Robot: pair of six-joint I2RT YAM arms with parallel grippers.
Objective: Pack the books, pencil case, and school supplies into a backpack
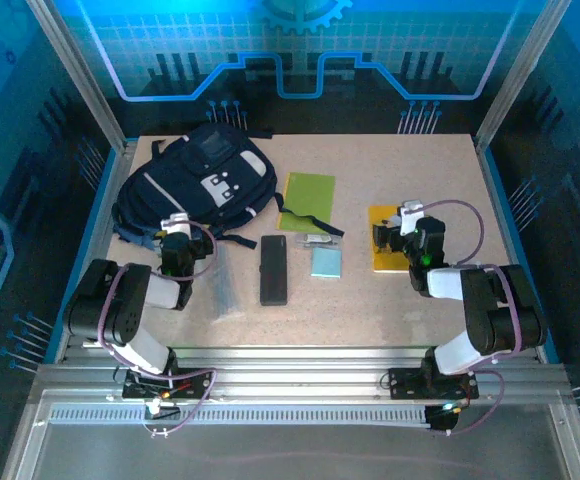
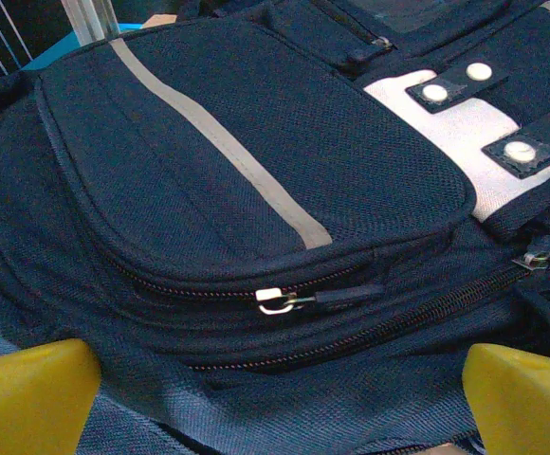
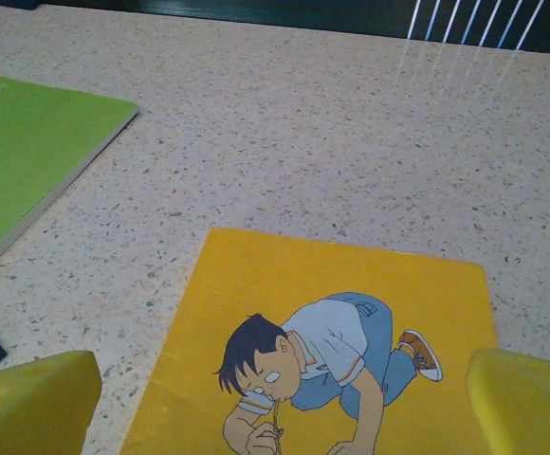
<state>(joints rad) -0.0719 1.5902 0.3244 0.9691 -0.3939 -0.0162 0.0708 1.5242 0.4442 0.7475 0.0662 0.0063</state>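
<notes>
Cyan glow spills from the back panel [image 1: 290, 60] along the top of the overhead frame, tinting the walls blue. The tabletop [image 1: 410, 300] sits evenly lit in the middle, with short soft shadows hugging the backpack [image 1: 195, 185], while the side edges fall dark. Close up, the navy fabric reads dim, its white patch [image 2: 446, 133] bright. The left claw [image 2: 275, 417] shows yellow fingertips [image 2: 28, 398] smeared out of focus in the lower corners, as does the right claw [image 3: 275, 417]. White streaks [image 3: 465, 24] glare at upper right above the crisp, saturated yellow book [image 3: 332, 284].

High rear overview; wrist cameras low, close on backpack [image 2: 256, 171], yellow book [image 3: 256, 275]
</notes>
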